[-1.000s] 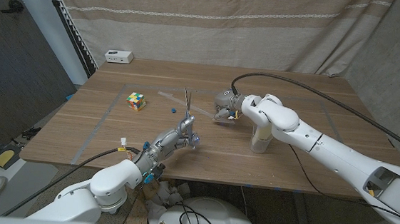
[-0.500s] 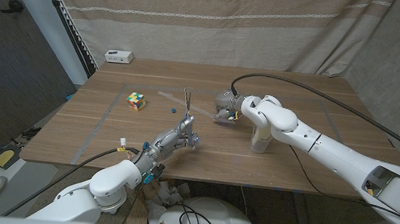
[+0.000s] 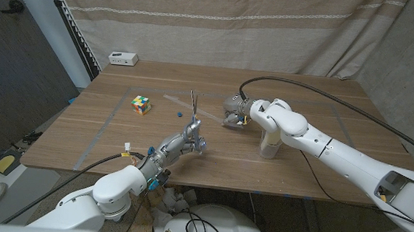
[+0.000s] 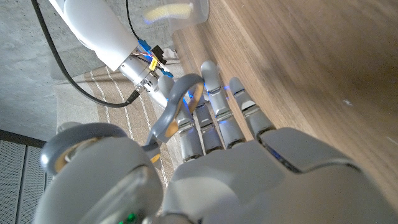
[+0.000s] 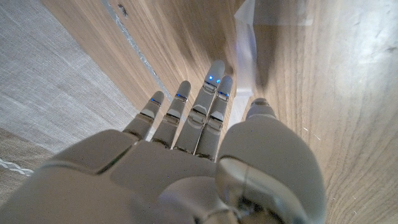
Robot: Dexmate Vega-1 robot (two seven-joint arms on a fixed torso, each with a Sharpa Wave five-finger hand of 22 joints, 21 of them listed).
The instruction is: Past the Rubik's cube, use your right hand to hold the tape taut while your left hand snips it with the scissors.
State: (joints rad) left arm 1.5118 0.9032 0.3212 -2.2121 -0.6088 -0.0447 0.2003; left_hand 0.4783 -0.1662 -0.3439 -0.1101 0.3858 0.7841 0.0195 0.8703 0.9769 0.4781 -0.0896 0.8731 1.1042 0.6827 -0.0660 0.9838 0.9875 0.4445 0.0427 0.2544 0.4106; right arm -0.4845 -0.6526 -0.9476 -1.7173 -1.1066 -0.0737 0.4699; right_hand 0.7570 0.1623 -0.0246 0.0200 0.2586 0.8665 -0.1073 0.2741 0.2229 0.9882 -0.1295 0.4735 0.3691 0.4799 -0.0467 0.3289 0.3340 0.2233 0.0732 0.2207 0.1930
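The Rubik's cube (image 3: 142,105) sits on the wooden table (image 3: 319,99), left of centre. My left hand (image 3: 179,142) grips grey scissors (image 3: 192,106) by the handle loops (image 4: 177,102), blades pointing away from me and raised off the table. A strip of clear tape (image 3: 173,99) lies on the wood just past the cube, by the blade tips. My right hand (image 3: 232,112) is right of the scissors, fingers down at the table. In the right wrist view the tape (image 5: 246,46) runs out from between the thumb and fingers of that hand (image 5: 186,143), which are still open around it.
A translucent cup-like thing (image 3: 267,145) stands under my right forearm, and it appears beside the right arm in the left wrist view (image 4: 177,11). A small blue bit (image 3: 180,114) lies between cube and scissors. A white box (image 3: 123,58) sits at the far left corner.
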